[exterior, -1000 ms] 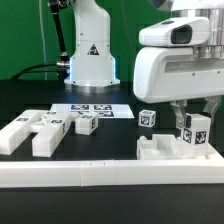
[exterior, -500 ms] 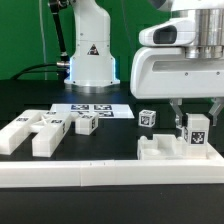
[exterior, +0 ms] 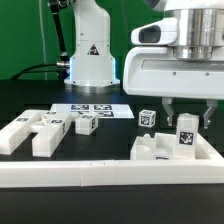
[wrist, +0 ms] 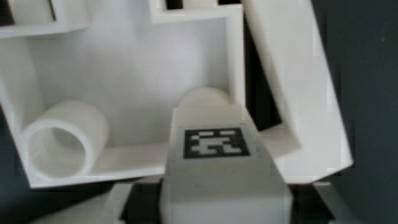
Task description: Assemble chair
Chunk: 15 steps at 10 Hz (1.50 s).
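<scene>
My gripper (exterior: 187, 121) hangs at the exterior view's right, shut on a white tagged chair block (exterior: 187, 139). The block stands upright, its lower end down at a wide white chair slab (exterior: 150, 150) that lies against the long front rail (exterior: 70, 176). In the wrist view the block (wrist: 217, 142) fills the middle between the jaws, tag facing the camera. Beneath it lies the slab (wrist: 134, 70), with a round socket (wrist: 63, 135) on it. A small tagged cube (exterior: 148, 118) stands just behind the slab. More chair parts (exterior: 35, 132) lie at the left.
The marker board (exterior: 95, 110) lies flat on the black table behind the left parts. Beyond it stands the robot's white base (exterior: 90, 55). Another tagged cube (exterior: 86, 123) sits by the board. The rail runs along the front and turns up the right side.
The gripper has carried the block toward the exterior view's left, over the slab. The jaws stay shut on it.
</scene>
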Each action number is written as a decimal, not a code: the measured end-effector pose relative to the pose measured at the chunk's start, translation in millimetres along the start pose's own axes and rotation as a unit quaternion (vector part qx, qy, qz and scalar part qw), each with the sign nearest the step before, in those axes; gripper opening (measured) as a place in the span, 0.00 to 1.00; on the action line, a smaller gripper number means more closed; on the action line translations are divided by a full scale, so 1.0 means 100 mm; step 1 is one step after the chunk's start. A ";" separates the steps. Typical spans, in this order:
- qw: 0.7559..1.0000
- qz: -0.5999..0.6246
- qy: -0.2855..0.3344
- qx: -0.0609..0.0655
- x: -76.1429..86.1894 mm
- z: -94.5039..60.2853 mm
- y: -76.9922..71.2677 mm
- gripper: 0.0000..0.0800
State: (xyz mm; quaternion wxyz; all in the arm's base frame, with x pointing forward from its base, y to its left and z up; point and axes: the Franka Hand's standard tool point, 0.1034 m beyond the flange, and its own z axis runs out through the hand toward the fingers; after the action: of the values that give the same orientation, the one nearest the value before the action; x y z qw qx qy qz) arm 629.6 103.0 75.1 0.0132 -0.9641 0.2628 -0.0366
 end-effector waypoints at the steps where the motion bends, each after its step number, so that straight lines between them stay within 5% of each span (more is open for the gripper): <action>1: 1.000 0.003 0.001 -0.002 0.01 0.00 0.02 0.37; 2: 1.000 0.006 0.000 -0.001 0.00 0.00 0.01 0.37; 4: 1.000 -0.006 0.004 0.004 0.02 -0.09 -0.01 0.67; 6: 1.000 -0.017 0.005 0.006 -0.02 -0.20 0.08 0.80; 9: 1.000 -0.009 0.002 0.003 -0.07 -0.34 0.31 0.81; 13: 1.000 -0.015 0.003 0.004 -0.07 -0.33 0.31 0.81; 15: 0.999 -0.042 0.000 0.013 -0.12 -0.37 0.67 0.81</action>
State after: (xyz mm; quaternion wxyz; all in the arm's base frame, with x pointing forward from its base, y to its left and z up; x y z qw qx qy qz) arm 581.9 51.0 108.1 0.0242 -0.9739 0.2218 -0.0407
